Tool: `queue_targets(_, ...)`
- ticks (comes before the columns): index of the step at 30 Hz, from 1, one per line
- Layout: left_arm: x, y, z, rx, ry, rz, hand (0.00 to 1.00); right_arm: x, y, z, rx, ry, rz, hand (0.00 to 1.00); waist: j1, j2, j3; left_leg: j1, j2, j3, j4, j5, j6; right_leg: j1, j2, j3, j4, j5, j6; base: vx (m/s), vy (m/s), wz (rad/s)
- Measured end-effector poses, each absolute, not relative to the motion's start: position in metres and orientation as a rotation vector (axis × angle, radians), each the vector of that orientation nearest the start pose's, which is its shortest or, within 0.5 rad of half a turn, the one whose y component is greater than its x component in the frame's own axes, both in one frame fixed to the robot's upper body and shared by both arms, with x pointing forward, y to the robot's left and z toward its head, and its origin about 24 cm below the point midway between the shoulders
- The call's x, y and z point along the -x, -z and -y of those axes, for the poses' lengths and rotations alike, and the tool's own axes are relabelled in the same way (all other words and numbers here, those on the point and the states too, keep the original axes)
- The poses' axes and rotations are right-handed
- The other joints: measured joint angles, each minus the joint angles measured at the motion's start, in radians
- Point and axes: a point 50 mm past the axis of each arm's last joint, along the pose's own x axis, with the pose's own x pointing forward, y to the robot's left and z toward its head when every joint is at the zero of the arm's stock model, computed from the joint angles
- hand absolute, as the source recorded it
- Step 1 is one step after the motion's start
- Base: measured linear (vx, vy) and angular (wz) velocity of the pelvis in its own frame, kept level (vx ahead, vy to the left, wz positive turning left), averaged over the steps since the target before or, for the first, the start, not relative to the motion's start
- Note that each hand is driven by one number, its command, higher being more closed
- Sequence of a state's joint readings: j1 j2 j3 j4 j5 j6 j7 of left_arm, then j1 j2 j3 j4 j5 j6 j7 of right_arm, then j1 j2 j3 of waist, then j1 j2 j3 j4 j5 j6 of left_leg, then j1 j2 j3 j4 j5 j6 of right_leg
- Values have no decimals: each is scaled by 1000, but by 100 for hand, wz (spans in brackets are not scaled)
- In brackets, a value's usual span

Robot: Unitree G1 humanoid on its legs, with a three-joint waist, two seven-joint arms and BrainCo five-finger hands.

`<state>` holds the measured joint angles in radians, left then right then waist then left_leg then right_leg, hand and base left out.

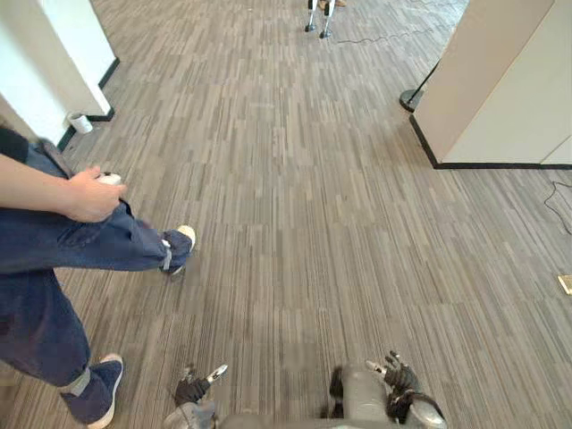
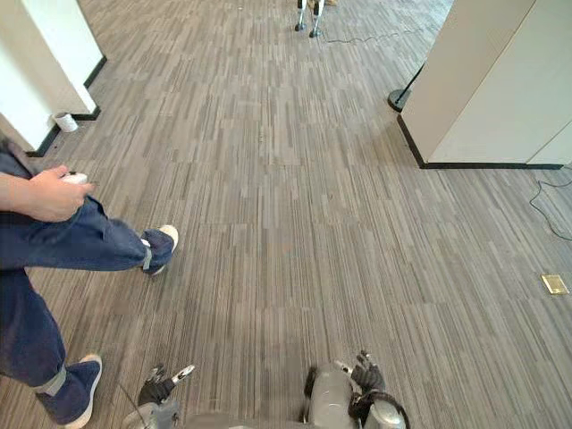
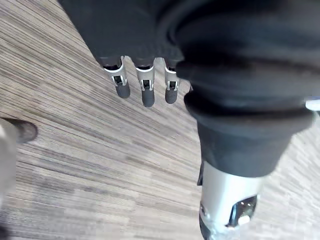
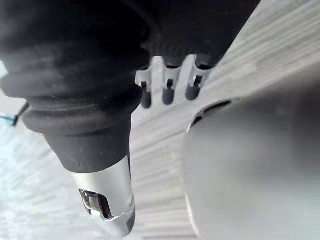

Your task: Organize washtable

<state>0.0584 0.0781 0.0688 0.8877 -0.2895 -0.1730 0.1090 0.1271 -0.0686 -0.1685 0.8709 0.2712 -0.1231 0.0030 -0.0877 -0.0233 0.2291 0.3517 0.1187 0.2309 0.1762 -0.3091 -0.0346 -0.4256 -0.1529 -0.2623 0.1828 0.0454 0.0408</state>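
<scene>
Floor (image 1: 304,223) of grey striped planks takes up the ground before the robot. No item rests in either hand.

Left hand (image 1: 190,391): hangs low beside the body, well above the floor. In its wrist view the fingers (image 3: 146,90) hang straight in a row with dark tips downward, apart from the thumb (image 3: 227,205). Nothing lies between them. Condition: relaxed and empty.

Right hand (image 1: 398,380): hangs low on the other side, at about the same level. In its wrist view the fingers (image 4: 167,90) are likewise straight and the thumb (image 4: 107,205) stands apart. Condition: relaxed and empty.

Person (image 1: 45,268): stands at the robot's left in blue jeans. One blue shoe (image 1: 181,247) with a white sole is set forward on the floor, and the other shoe (image 1: 96,393) is close to the robot's left hand without touching it. The person's hand (image 1: 88,197) is closed round a small white object (image 1: 109,179), too small to identify.

Surroundings: a white wall (image 1: 54,54) with a black skirting stands at far left, with a small white cup-like item (image 1: 80,122) on the floor against its base. A second white partition (image 1: 487,80) with a black skirting stands at far right, and a black round base (image 1: 411,98) lies beside its near corner. A small brass plate (image 2: 554,283) is set in the floor at right, well apart from both hands. A pair of thin legs (image 1: 319,18) stands at the far end of the floor.
</scene>
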Motion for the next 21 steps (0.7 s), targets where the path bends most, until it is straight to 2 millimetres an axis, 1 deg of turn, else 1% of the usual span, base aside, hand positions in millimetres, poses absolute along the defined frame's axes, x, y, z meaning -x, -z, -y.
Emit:
queue_targets(1,-146,132,-197,167,-359,-761,0,-116,142,211,-235,370,-845,0,-10,9,-8,16,14,-20,8,5,-23,6,-1,15,35,95,-20,1054,-296,76)
queue_targets(2,-147,133,-189,171,-337,-765,0,-115,142,217,-242,397,-855,0,-6,48,-15,7,47,-38,61,73,-97,-23,7,27,151,90,-77,831,-277,24)
queue_targets(3,-143,135,-185,181,-334,-781,0,-114,141,225,-226,410,-854,0,-2,82,-17,-44,78,-59,193,179,-114,-22,32,25,224,12,-84,993,-335,-4)
queue_targets(4,-140,137,-184,182,-337,-789,0,-114,141,227,-226,417,-855,0,0,91,-16,-83,94,-68,285,258,-139,-7,36,22,239,-18,-94,794,-260,-25)
queue_targets(5,-134,140,-185,182,-347,-810,0,-113,141,228,-227,425,-859,0,12,105,-14,-175,135,-92,504,370,-192,50,58,16,236,-74,-112,643,-176,-27)
queue_targets(6,-129,141,-185,189,-358,-823,0,-112,142,228,-225,429,-867,0,21,110,-9,-244,181,-81,707,371,-201,114,89,18,225,-110,-121,789,-192,-37)
queue_targets(7,-121,144,-188,199,-382,-839,0,-112,143,227,-226,424,-871,0,27,109,1,-314,237,-60,937,331,-182,225,129,20,192,-147,-132,747,-171,-35)
queue_targets(8,-117,145,-189,201,-394,-849,0,-113,143,225,-224,419,-873,0,34,101,9,-344,254,-48,1018,306,-144,285,146,26,170,-162,-135,828,-164,-45)
queue_targets(9,-108,147,-191,203,-410,-868,0,-115,144,219,-220,406,-876,0,54,81,12,-410,258,-28,1092,253,-86,378,162,48,128,-185,-137,825,-117,-52)
queue_targets(10,-102,147,-198,238,-465,-860,0,-118,143,214,-234,396,-866,0,73,62,11,-511,257,3,1051,207,-51,458,173,74,66,-203,-136,546,-59,-58)
queue_targets(11,-102,146,-201,251,-490,-847,0,-120,143,213,-233,390,-863,0,79,60,11,-543,258,24,999,187,-48,480,173,88,47,-207,-130,507,-18,-56)
queue_targets(12,-101,145,-206,276,-530,-839,0,-123,142,212,-233,386,-858,0,92,59,11,-592,258,48,905,163,-49,515,174,113,25,-213,-125,444,49,-65)
queue_targets(13,-95,146,-211,282,-564,-844,0,-127,142,209,-227,365,-857,0,104,58,11,-638,231,51,717,152,-60,558,165,144,-9,-220,-111,562,78,-69)
queue_targets(14,-89,147,-213,284,-579,-855,0,-128,141,209,-229,366,-853,0,104,57,12,-640,209,43,578,155,-65,578,157,157,-22,-227,-100,657,184,-93)
queue_targets(15,-71,151,-211,297,-611,-897,0,-127,142,210,-227,368,-853,0,105,57,8,-594,141,0,185,205,-129,608,139,184,-31,-259,-59,520,198,-79)
queue_targets(16,-64,153,-208,309,-624,-914,0,-124,142,211,-224,372,-858,0,102,64,4,-585,130,-21,86,228,-139,623,137,196,-29,-280,-47,623,311,-86)
queue_targets(17,-52,156,-205,324,-642,-952,0,-116,145,212,-222,381,-878,0,108,69,-1,-585,119,-51,86,289,-101,639,130,219,-5,-321,-27,559,350,-76)
queue_targets(18,-40,159,-207,340,-681,-983,0,-105,150,206,-237,384,-918,0,118,50,-24,-586,89,-67,160,306,-77,643,94,235,51,-361,0,594,349,-72)
queue_targets(19,-35,159,-213,327,-699,-994,0,-96,154,201,-265,397,-948,0,111,15,-35,-586,72,-54,222,245,-42,593,60,232,195,-370,16,496,275,-52)
queue_targets(20,-34,158,-216,317,-699,-996,0,-97,154,200,-269,397,-945,0,102,4,-36,-576,66,-39,236,225,-37,545,41,229,305,-362,30,577,312,-21)
queue_targets(21,-36,158,-221,297,-689,-1000,0,-99,154,197,-276,395,-943,0,97,-27,-32,-536,36,-22,229,187,-19,441,-11,215,538,-291,99,652,346,-6)
